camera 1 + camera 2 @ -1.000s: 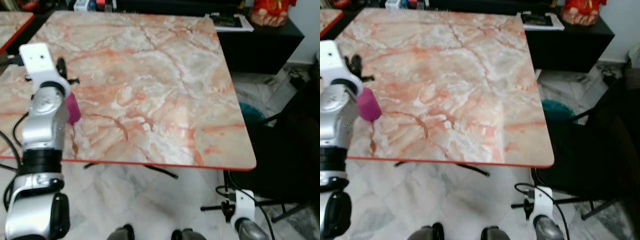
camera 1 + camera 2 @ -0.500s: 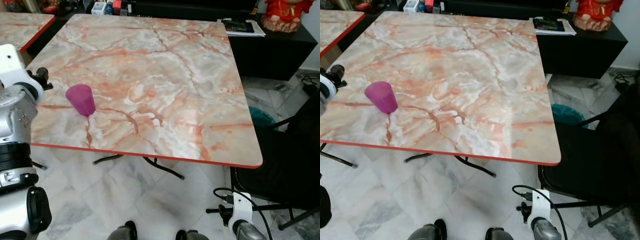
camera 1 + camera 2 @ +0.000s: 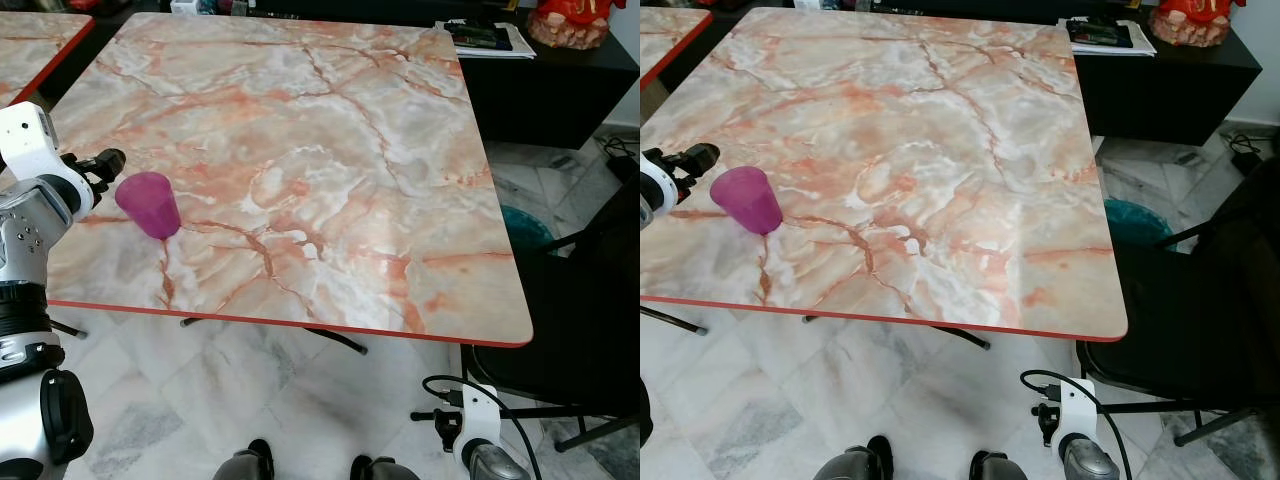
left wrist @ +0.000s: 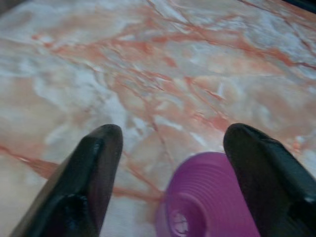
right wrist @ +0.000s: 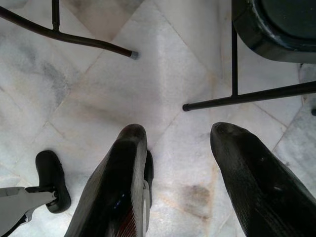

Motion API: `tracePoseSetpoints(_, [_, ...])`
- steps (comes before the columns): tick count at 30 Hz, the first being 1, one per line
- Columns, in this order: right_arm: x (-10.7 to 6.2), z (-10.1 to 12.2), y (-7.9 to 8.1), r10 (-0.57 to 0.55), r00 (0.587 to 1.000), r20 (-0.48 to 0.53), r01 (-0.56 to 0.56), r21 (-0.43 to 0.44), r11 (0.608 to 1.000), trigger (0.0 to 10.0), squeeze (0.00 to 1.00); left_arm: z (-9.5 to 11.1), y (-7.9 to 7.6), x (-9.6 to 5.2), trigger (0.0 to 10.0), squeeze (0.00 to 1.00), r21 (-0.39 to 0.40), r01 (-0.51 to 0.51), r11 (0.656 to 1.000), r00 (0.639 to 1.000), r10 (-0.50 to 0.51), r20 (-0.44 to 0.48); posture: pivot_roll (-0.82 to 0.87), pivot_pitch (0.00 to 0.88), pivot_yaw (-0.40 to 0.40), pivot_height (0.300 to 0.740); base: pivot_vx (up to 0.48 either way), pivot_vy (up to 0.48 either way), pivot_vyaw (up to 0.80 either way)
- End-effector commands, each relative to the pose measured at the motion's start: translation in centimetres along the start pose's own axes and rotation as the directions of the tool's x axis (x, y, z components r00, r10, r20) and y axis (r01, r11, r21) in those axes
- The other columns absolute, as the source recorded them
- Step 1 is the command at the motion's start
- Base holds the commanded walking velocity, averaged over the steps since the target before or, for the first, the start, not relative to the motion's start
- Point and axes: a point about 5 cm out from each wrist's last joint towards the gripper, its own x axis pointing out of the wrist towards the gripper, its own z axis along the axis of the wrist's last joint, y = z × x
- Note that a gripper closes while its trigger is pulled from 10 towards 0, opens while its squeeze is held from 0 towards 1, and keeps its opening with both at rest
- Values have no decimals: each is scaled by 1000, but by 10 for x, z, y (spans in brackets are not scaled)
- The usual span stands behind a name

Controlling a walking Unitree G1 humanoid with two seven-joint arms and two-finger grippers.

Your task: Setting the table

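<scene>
A purple plastic cup (image 3: 148, 204) stands on the marble table (image 3: 330, 170) near its front left corner, wider end up. My left gripper (image 3: 104, 163) is open just to the left of the cup, level with its rim and not touching it. In the left wrist view the cup (image 4: 210, 197) sits low between the two spread black fingers (image 4: 98, 163). My right gripper (image 5: 177, 131) hangs open low beside the chair, above the floor tiles; its wrist (image 3: 478, 420) shows at the bottom right.
A black chair (image 3: 590, 290) stands at the table's right side, with a teal bin (image 3: 525, 225) behind it. A black cabinet (image 3: 540, 70) with papers and a red figure is at the back right. A second marble table (image 3: 35, 40) lies to the left.
The left gripper has come down and moved in towards the purple cup. The cup still stands free on the table. The camera has shifted.
</scene>
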Motion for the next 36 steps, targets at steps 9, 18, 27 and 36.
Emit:
tracePoseSetpoints(9, [-2,-9,2,8,999,-37,-8,8,1000,10000,0,5,-1,-2,10000,0,-65,38,997,999,-40,-27,-16,221,-6,740,0,0,0])
tracePoseSetpoints(18, [-3,-14,4,11,999,-45,-11,10,1000,10000,0,-10,-14,1,10000,0,-108,104,989,989,-114,-89,-15,233,4,740,0,0,0])
tracePoseSetpoints(27, [-4,-20,7,9,998,-56,-8,17,1000,10000,0,-23,-14,4,10000,0,-83,78,994,987,-88,-133,-21,236,11,740,0,0,0])
tracePoseSetpoints(36, [-4,-19,3,4,999,-54,-3,18,1000,10000,0,-25,-9,5,10000,0,-61,31,998,989,-40,-140,-20,240,12,740,0,0,0])
